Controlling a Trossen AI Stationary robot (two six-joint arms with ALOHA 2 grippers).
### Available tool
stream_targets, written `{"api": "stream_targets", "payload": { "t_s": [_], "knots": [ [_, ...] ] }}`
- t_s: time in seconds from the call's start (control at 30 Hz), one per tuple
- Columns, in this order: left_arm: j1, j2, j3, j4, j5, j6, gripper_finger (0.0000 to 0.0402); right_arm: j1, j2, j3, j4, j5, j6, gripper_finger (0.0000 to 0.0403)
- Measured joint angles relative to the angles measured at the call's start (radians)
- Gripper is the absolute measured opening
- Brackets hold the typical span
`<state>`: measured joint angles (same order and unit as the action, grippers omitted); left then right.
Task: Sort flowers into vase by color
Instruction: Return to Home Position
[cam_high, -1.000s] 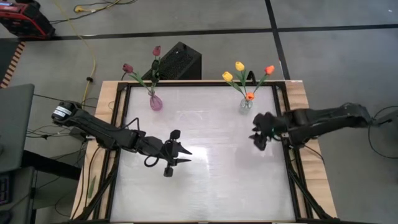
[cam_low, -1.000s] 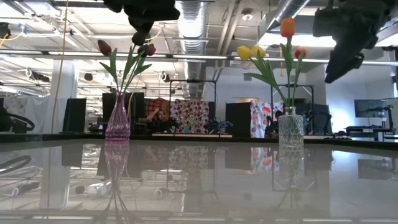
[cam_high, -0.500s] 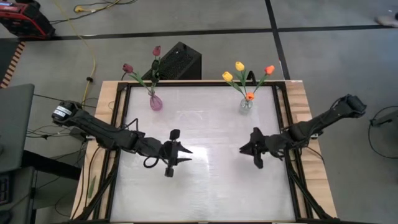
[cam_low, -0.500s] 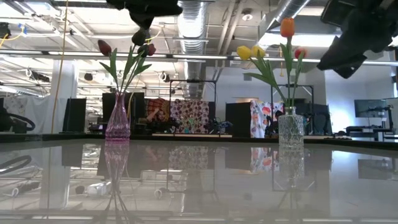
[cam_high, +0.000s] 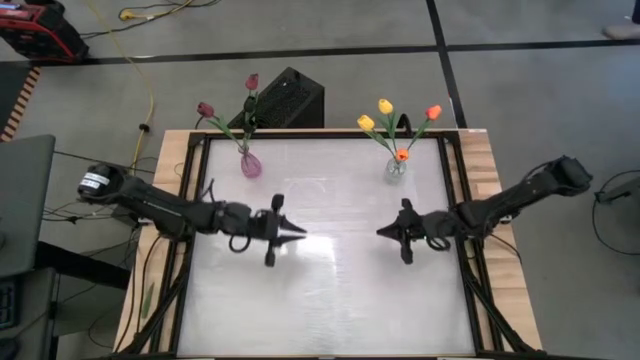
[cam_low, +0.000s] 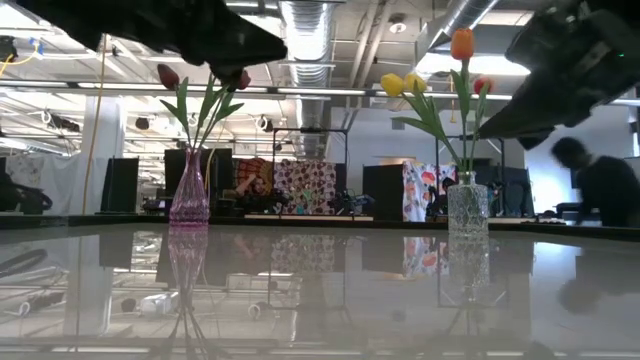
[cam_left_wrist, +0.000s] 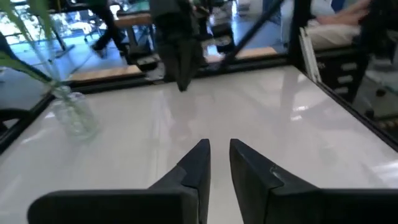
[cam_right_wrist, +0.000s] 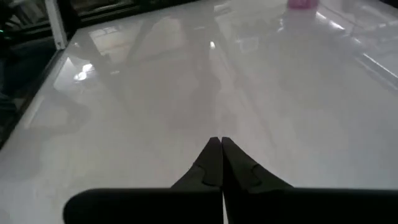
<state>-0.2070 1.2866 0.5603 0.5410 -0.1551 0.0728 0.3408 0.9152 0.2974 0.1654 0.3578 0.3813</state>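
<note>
A pink vase (cam_high: 250, 165) at the far left of the white table (cam_high: 330, 300) holds two maroon flowers (cam_high: 205, 109). At the far right, a clear vase (cam_high: 395, 167) holds yellow flowers (cam_high: 385, 106) and orange-red flowers (cam_high: 433, 112). The stems stand in the vases' necks. My left gripper (cam_high: 300, 236) hovers left of the table's middle, pointing right, with a narrow gap between its fingers (cam_left_wrist: 219, 149) and nothing in it. My right gripper (cam_high: 380, 232) faces it from right of the middle, shut (cam_right_wrist: 219, 143) and holding nothing.
A black box (cam_high: 285, 100) sits on the floor behind the table's far edge. Dark frame rails (cam_high: 460, 180) run along the table's sides. A person (cam_low: 600, 185) shows in the room beyond the table. Bare tabletop lies between and in front of the grippers.
My right gripper has come away from the clear vase toward the table's middle, turned to point left, and shut. My left gripper has shifted slightly toward the far edge and narrowed its fingers to a slim gap. The vases and flowers have stayed in place.
</note>
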Motion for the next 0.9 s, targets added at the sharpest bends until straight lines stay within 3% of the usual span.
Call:
{"api": "stream_targets", "payload": {
  "t_s": [0.17,0.37,0.57,0.9],
  "knots": [
    [0.124,-0.051,-0.026,0.005,0.134,-0.032,0.004,-0.166,-0.057,0.0,-0.016,-0.175,-0.072,0.0019],
    [0.183,-0.193,-0.107,-0.02,0.107,-0.079,0.0027,-0.359,-0.161,0.0,-0.141,-0.33,-0.099,0.0018],
    [0.185,-0.392,-0.243,-0.005,0.038,-0.138,0.0014,-0.462,-0.307,0.0,-0.273,-0.334,-0.113,0.002],
    [0.185,-0.602,-0.387,-0.009,0.039,-0.2,0.0011,-0.444,-0.478,-0.039,-0.292,-0.261,-0.145,0.0022]
  ]
}}
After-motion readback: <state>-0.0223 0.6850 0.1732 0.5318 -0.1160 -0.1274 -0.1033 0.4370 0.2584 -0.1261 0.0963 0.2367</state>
